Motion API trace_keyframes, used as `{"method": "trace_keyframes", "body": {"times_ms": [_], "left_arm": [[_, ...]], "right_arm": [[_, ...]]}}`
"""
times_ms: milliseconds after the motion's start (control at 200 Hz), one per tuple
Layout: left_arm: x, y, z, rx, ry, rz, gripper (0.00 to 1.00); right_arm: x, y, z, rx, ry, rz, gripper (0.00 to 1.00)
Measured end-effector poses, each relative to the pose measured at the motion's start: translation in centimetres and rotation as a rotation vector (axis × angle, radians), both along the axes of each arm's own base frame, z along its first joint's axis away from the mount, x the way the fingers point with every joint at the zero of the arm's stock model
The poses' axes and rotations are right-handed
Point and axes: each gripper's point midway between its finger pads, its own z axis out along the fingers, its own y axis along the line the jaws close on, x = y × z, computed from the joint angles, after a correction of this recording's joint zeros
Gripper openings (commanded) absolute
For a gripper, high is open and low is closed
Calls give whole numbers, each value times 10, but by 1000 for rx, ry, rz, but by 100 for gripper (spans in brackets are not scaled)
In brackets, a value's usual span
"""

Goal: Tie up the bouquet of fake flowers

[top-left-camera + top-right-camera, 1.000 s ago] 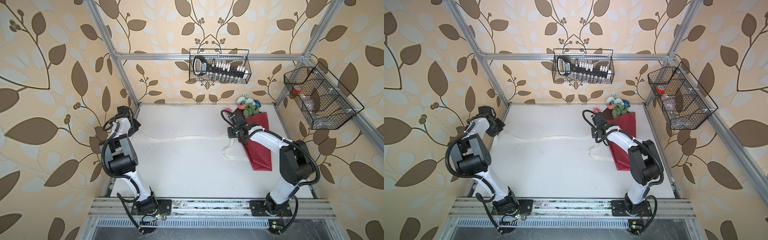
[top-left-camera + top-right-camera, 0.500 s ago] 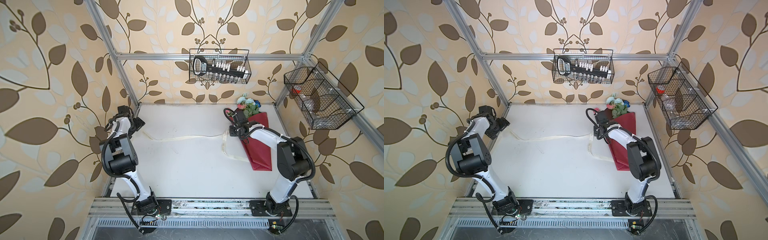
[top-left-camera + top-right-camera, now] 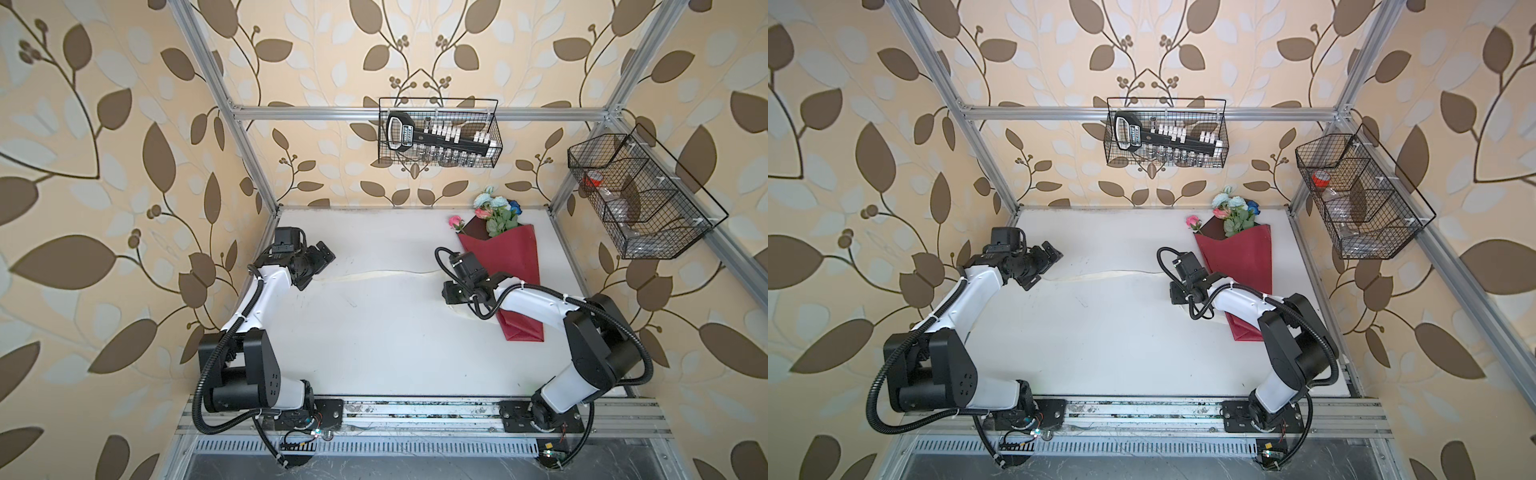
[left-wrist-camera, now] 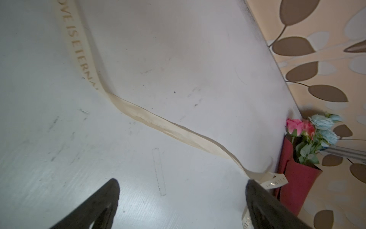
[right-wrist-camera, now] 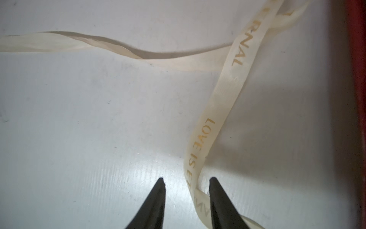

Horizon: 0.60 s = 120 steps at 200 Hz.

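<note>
Reaching from its near-left base toward the far left corner, the left arm stretches its forearm low and points the left end effector (image 3: 316, 268) rightward over the white surface (image 3: 374, 340), jaws spread wide. Only the left wrist view shows the cream ribbon (image 4: 158, 123) lying below the open jaws, clear of both fingers, and there the gold letters "OVE IS ETERNA" can be read. In both top views the ribbon is a pale, unreadable line running rightward between the arms. The black tool (image 3: 401, 134) in the wire basket (image 3: 457, 162) on the far wall bears a label too small to read.

The right arm folds its elbow at the right and sends its forearm leftward, wrist bent down. The right end effector (image 5: 187, 181) points at the surface just beside the red wrap (image 3: 513, 266). The right wrist view alone shows its jaws partly apart. The ribbon, printed "LOVE IS ET" and "RNAL", passes through the gap close against one finger.

The bouquet of fake flowers (image 3: 496, 214) lies at the far right of the surface, pink and blue blooms sticking out of the wrap's far end. The left wrist view shows it side-on.
</note>
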Motion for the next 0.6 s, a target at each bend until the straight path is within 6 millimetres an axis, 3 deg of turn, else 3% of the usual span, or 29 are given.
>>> {"method": "trace_keyframes", "body": {"times_ms": [125, 235, 310, 425, 600], "left_arm": [[3, -5, 3, -22, -19, -12, 99], [4, -5, 4, -30, -23, -5, 99], [5, -6, 5, -36, -30, -3, 99], [5, -7, 2, -42, -33, -4, 99], [1, -10, -4, -57, -18, -13, 99]], "right_arm": [[-8, -10, -20, -38, 42, -28, 33], [-19, -19, -32, -61, 68, -45, 8], [-25, -24, -32, -56, 65, -67, 0], [-37, -39, -33, -46, 68, -115, 0], [-61, -81, -31, 3, 92, -243, 0]]}}
